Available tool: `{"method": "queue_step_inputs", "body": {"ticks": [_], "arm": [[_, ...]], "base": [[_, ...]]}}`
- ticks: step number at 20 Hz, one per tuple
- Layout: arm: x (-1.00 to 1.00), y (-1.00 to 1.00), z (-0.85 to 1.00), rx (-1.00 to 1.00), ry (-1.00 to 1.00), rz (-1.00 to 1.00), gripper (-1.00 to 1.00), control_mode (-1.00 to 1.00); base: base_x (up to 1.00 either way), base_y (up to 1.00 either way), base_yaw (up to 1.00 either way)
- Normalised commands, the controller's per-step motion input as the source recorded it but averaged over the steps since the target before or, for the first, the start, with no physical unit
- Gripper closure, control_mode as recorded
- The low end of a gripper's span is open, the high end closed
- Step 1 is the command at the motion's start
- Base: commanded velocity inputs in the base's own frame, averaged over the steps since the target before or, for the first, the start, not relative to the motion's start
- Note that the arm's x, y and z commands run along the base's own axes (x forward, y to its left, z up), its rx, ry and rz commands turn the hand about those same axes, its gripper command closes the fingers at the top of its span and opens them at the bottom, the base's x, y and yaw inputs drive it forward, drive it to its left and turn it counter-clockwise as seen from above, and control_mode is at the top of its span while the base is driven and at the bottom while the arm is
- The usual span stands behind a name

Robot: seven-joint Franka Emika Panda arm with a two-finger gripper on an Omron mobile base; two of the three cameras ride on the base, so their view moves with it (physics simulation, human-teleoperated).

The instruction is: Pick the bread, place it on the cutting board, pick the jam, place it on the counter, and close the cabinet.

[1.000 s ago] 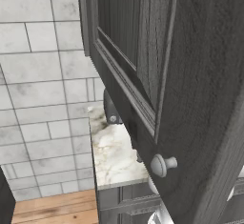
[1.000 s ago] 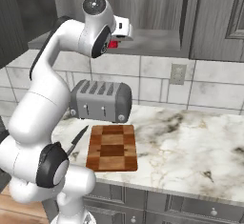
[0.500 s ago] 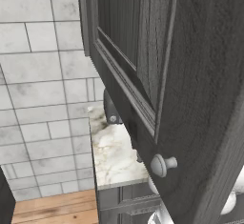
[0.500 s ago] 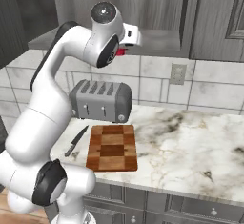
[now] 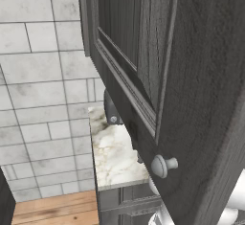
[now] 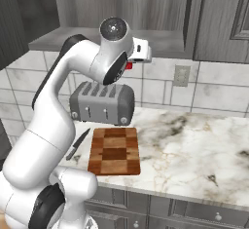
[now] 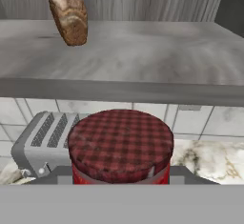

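So the red jar of jam with its red-checked lid [image 7: 120, 147] is seen clamped in the gripper [image 7: 120, 178], jaws closed against its sides, held above the silver toaster [image 7: 40, 142]. The jam step looks underway, with lowering onto the white-and-beige marbled counter [image 6: 194, 147] called for next. The checkered wooden cutting board [image 6: 115, 150] sits bare. Farther back, the chunky brown bread [image 7: 69, 14] is left on the open dark grey cabinet's shelf [image 7: 143, 58].

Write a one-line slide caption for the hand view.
Red jam jar with plaid lid held close; bread on the cabinet shelf, toaster below.
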Motion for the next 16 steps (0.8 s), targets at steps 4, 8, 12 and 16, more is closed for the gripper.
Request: {"method": "queue_step_inputs", "body": {"ticks": [4, 8, 12, 16], "arm": [[-0.33, -0.27, -0.30, 0.00, 0.00, 0.00, 1.00, -1.00], [-0.36, -0.30, -0.28, 0.00, 0.00, 0.00, 1.00, -1.00], [-0.27, -0.30, -0.32, 0.00, 0.00, 0.00, 1.00, -1.00], [-0.10, -0.31, -0.39, 0.00, -0.05, 0.00, 1.00, -1.00]], "base": [[0.00, 0.00, 0.00], [0.00, 0.00, 0.00], [0.00, 0.00, 0.00], [0.00, 0.00, 0.00]]}}
